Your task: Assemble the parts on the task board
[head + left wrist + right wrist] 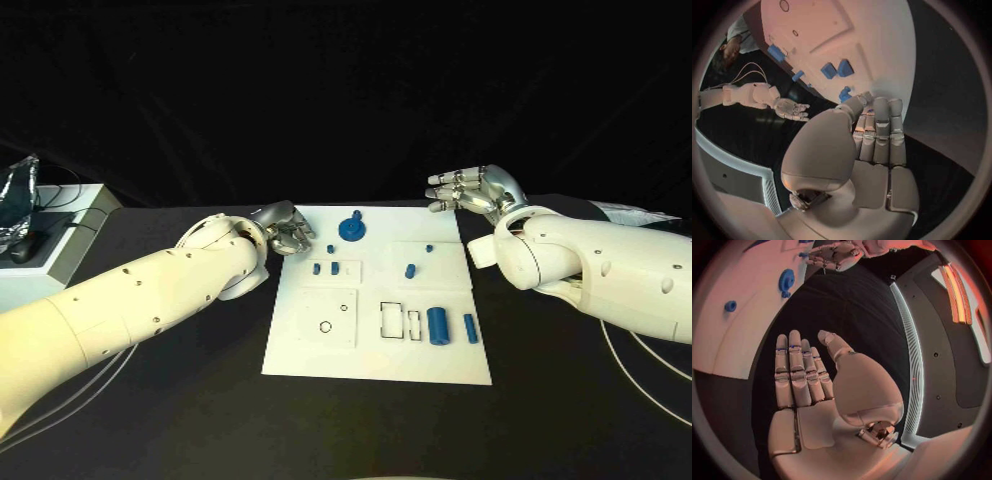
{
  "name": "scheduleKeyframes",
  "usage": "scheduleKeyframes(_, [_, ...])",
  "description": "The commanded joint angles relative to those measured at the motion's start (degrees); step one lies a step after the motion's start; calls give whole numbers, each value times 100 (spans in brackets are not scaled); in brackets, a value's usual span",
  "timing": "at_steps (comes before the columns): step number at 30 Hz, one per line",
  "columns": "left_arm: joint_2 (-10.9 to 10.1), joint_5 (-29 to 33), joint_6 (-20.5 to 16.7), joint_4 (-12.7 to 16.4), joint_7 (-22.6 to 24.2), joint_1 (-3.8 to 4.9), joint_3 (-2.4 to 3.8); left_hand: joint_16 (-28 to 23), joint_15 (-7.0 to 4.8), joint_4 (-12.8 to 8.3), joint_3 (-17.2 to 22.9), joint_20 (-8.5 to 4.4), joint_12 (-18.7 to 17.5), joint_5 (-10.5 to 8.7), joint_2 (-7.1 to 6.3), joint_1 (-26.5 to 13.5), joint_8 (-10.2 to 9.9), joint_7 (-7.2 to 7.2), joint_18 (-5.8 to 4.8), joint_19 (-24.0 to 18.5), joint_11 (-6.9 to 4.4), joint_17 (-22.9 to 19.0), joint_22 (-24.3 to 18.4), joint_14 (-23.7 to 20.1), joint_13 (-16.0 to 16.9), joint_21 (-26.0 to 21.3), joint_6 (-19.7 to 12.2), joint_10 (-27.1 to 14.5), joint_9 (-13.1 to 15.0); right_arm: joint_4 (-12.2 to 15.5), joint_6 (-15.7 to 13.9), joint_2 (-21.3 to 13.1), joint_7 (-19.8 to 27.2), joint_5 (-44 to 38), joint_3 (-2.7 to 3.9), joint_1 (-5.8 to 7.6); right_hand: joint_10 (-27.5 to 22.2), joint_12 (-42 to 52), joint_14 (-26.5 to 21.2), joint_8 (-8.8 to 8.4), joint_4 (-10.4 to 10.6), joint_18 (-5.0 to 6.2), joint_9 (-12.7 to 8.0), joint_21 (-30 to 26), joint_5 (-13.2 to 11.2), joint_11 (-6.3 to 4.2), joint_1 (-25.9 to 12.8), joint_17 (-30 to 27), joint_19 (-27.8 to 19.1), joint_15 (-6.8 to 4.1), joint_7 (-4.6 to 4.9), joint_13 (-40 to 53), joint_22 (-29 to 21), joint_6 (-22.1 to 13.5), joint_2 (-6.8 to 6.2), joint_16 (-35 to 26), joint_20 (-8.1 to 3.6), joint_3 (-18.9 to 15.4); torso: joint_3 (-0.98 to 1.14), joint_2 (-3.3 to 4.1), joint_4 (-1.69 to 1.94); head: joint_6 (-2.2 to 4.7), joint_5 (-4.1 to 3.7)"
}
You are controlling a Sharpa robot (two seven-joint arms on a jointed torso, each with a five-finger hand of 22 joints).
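Observation:
The white task board (378,345) lies in the middle of the black table. On it are a blue gear (352,229) near the far edge, several small blue pieces (326,267) in the middle, and a thick blue cylinder (437,326) beside a slimmer one (470,328) towards the right. My left hand (286,232) hovers at the board's far left corner, fingers partly curled, holding nothing (876,132). My right hand (473,190) is beyond the far right corner, flat and also empty (807,375). The right wrist view shows the gear (786,280) on the board (736,325).
A white box (69,238) with a clear object (18,198) on top stands at the table's left edge. A pale flat item (635,212) lies at the far right. Cables run along the table beside both arms.

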Motion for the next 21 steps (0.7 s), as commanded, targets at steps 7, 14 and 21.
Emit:
scheduleKeyframes(7, [-313, 2544, -89, -59, 745, 7, 158, -680, 152, 460, -729, 175, 206, 1, -65, -377, 53, -27, -153, -236, 165, -401, -534, -364, -13, -809, -134, -597, 11, -33, 731, -155, -563, -2186, 0, -8, 776, -70, 1331, -14, -65, 21, -4, 973, -1064, -344, 151, 560, 1037, -501, -200, 5, 513, 420, 20, 779, -604, -104, -7, -20, -3, 70, -47])
scheduleKeyframes(14, [-764, 4903, -98, 251, 1704, -108, 180, -941, 73, 784, -1331, 135, 353, 8, 65, -446, 106, -123, -158, 190, 43, -544, -1001, 10, -35, -1211, 199, -350, 11, 27, 740, -285, -928, -3845, -4, -55, 820, -75, 1261, -23, -118, 119, -6, 2114, -961, -400, 227, 1906, 1451, -688, -232, 6, 1283, 485, -19, 3199, -919, -140, -40, -64, -19, 109, -122])
scheduleKeyframes(21, [-1303, 6046, 107, 944, 2528, -474, 245, -755, -12, 855, -1889, 32, 509, 9, 248, -288, 46, -143, -164, 463, -66, -220, -955, 181, 7, -1124, 291, -92, 10, 236, 623, -396, -1744, -5460, -8, -132, 408, -69, 1100, -22, -84, 274, -5, 2629, -1252, -297, 23, 2624, 1465, -621, -230, 0, 1731, 501, -145, 4151, -874, 185, -75, -129, 14, 214, -335])
